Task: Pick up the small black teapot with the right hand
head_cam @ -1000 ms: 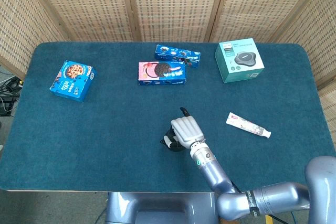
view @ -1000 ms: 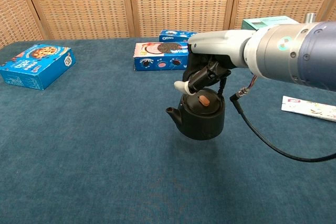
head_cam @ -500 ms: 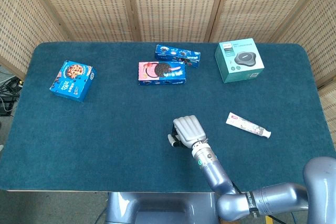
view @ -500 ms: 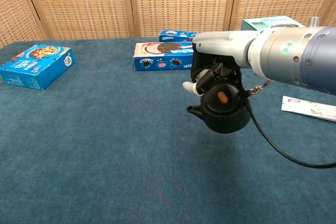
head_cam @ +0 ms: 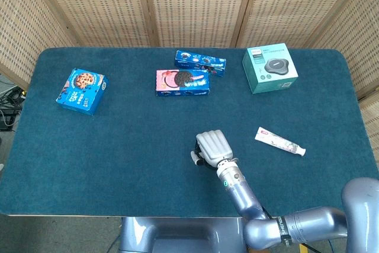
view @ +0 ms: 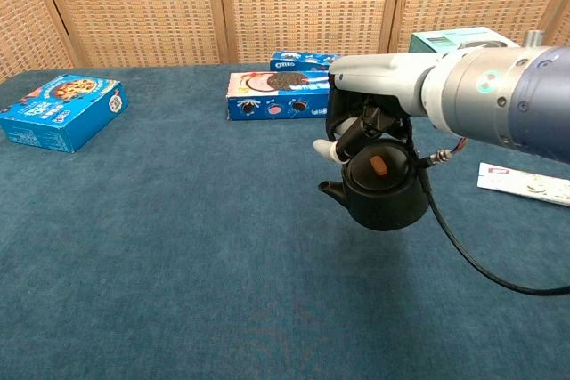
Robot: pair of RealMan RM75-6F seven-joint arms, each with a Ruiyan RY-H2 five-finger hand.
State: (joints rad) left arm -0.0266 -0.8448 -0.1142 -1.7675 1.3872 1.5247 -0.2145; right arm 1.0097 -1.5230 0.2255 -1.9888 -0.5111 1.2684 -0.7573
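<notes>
The small black teapot [view: 381, 188] has a brown knob on its lid and its spout points left. It hangs clear of the blue table, with my right hand [view: 367, 124] gripping its handle from above. In the head view my right hand [head_cam: 212, 147] covers the teapot almost wholly; only a dark sliver shows at its left edge. My left hand is not in either view.
A blue cookie box [head_cam: 82, 90] lies at the far left. A pink Oreo box [head_cam: 182, 82] and a blue Oreo box [head_cam: 201, 59] sit at the centre back, a teal box [head_cam: 269, 67] at the back right. A toothpaste tube [head_cam: 280, 141] lies right of my hand.
My right hand has kept the teapot off the table and barely moved, with only a slight further shift in the last half second.
</notes>
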